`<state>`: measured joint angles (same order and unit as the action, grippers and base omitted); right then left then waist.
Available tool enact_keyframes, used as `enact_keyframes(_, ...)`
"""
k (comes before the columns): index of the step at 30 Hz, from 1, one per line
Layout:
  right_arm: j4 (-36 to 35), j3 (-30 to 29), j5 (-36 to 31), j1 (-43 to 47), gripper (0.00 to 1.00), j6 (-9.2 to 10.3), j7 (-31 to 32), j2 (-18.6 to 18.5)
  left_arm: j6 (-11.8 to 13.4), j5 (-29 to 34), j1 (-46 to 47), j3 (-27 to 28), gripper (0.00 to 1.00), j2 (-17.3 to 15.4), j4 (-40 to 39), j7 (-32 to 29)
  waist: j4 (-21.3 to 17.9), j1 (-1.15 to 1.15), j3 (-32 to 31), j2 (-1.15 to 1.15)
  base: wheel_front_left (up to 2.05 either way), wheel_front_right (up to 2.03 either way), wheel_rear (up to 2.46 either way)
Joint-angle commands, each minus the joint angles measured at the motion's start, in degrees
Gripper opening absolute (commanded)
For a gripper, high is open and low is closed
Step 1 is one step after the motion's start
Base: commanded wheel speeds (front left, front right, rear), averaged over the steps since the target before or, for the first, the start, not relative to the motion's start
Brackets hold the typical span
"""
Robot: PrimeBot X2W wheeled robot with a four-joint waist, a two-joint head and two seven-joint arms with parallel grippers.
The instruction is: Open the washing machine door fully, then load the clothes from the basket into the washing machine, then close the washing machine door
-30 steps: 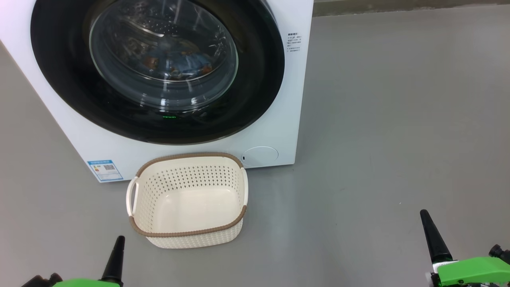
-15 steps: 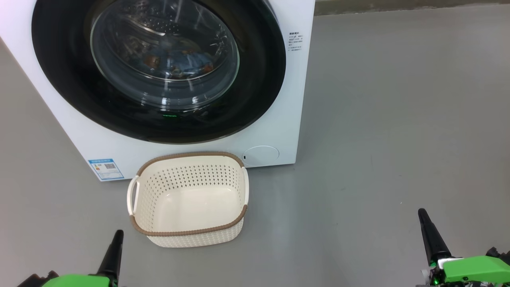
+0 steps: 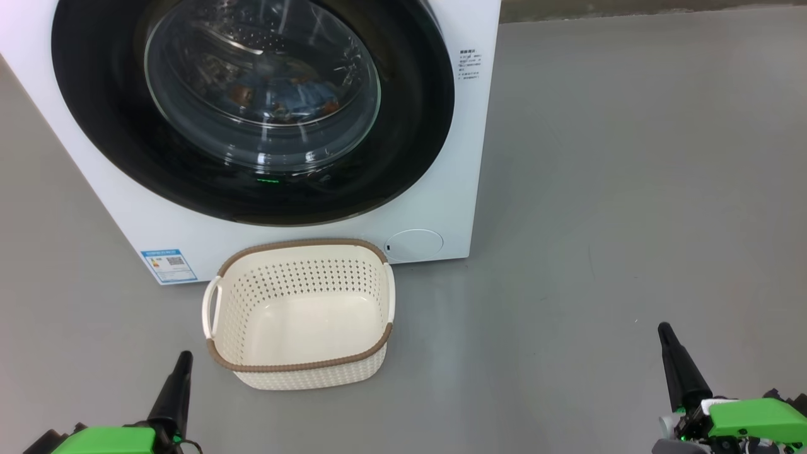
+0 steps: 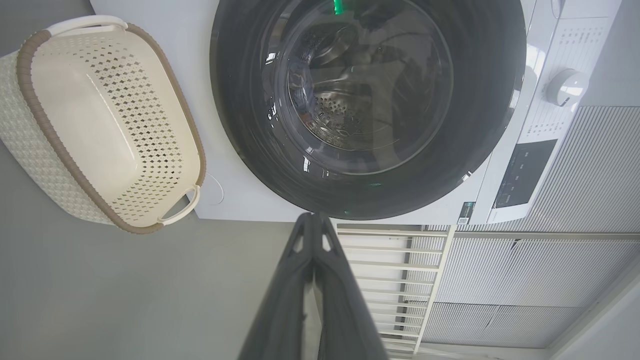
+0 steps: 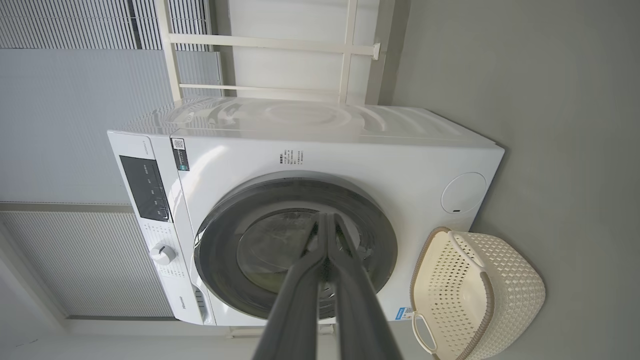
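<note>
Drifting slightly up our head view, the left claw point(image 3: 184, 359) and right claw point(image 3: 664, 333) are pinched together, empty. The washing machine door point(image 3: 410, 126) is closed, clothes point(image 3: 296, 98) inside, basket point(image 3: 296, 366) empty: we judge the task finished.

Grey floor point(image 3: 630, 189); white slatted rack point(image 4: 395, 232) against ribbed wall panels point(image 4: 525, 280), possibly shutters

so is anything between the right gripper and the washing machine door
Nothing visible: just floor lies between the right gripper and the washing machine door. The basket stands below the door, off that line.
</note>
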<state>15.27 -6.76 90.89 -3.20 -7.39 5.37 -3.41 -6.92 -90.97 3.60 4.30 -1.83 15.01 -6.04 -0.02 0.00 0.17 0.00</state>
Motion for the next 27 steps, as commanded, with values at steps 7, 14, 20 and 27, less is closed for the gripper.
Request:
enact_keyframes(7,-1.28,0.89,1.81,-2.92,0.0,-0.1,0.6,0.05,-0.57,-1.23,2.59,2.17,0.0,-1.13,-0.95,-0.41,0.02,0.0,0.01,0.0,0.0,0.0,0.0)
enact_keyframes(14,-1.27,0.82,1.76,-2.93,0.0,-0.1,0.66,0.09,-0.57,-1.22,2.59,2.18,0.0,-1.12,-0.95,-0.42,0.02,0.0,0.01,0.0,0.0,0.0,0.0)
enact_keyframes(20,-1.27,0.77,1.71,-2.93,0.0,-0.1,0.7,0.13,-0.57,-1.21,2.59,2.19,0.0,-1.11,-0.96,-0.43,0.02,0.0,0.01,0.0,0.0,0.0,0.0)
enact_keyframes(27,-1.27,0.72,1.67,-2.94,0.0,-0.1,0.74,0.16,-0.57,-1.21,2.59,2.2,0.0,-1.11,-0.96,-0.43,0.02,0.0,0.01,0.0,0.0,0.0,0.0)
